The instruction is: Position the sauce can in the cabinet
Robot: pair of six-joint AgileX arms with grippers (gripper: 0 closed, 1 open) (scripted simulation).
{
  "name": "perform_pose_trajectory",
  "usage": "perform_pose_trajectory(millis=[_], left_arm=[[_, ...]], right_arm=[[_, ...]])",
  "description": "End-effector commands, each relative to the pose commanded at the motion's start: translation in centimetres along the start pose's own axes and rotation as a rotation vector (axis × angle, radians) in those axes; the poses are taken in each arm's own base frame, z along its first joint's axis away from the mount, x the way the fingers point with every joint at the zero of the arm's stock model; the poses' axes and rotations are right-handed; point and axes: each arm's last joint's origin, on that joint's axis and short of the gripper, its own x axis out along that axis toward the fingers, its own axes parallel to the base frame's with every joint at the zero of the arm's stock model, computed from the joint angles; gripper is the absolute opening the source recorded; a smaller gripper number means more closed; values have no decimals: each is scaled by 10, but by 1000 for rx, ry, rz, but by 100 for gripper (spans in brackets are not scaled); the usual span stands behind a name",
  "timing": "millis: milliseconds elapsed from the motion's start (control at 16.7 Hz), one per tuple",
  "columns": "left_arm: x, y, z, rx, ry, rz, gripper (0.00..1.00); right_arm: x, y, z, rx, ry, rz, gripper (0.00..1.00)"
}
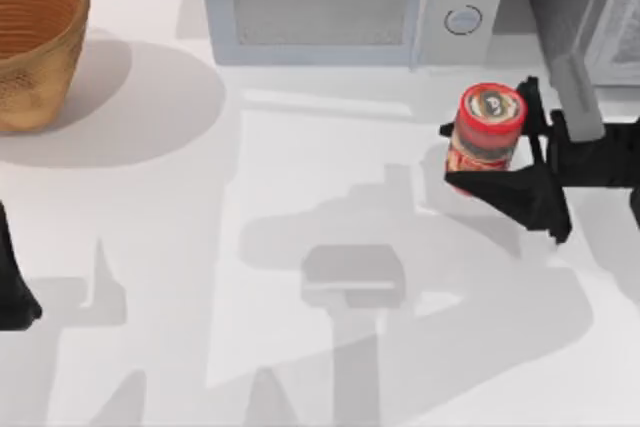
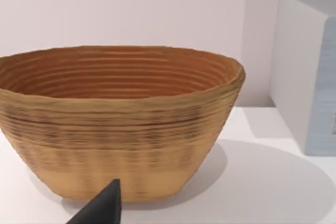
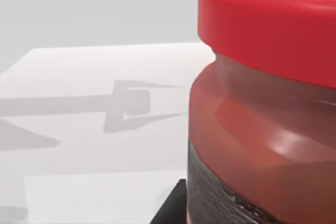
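At the counter's [image 1: 300,197] three o'clock side, the right gripper [image 1: 485,157] is clamped around the sauce can [image 1: 485,137], apparently lifted. Carrying step; next, swing toward the cabinet [image 1: 600,7] at one o'clock.

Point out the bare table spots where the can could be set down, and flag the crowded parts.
Bare table runs between the basket and the sauce can, in front of the microwave. Crowded: the right side, where the right gripper holds the can near the cabinet. The left gripper sits at the left edge.
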Motion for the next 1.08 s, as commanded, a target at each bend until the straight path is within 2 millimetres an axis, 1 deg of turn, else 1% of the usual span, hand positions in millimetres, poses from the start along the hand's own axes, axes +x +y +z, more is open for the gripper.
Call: perform_pose_trajectory(millis=[420,540,840,960,1080], left_arm=[[0,0,0,0,0,0,100],[0,0,0,0,0,0,100],[0,0,0,0,0,0,100],[0,0,0,0,0,0,100],[0,0,0,0,0,0,100]], right_arm=[[1,11,52,7,2,16,0],[0,13,57,13,3,15,0],[0,12,57,10,2,15,0],[-1,13,64,-13,-3,-12,0],[-5,19,79,-40,-14,-76,0]])
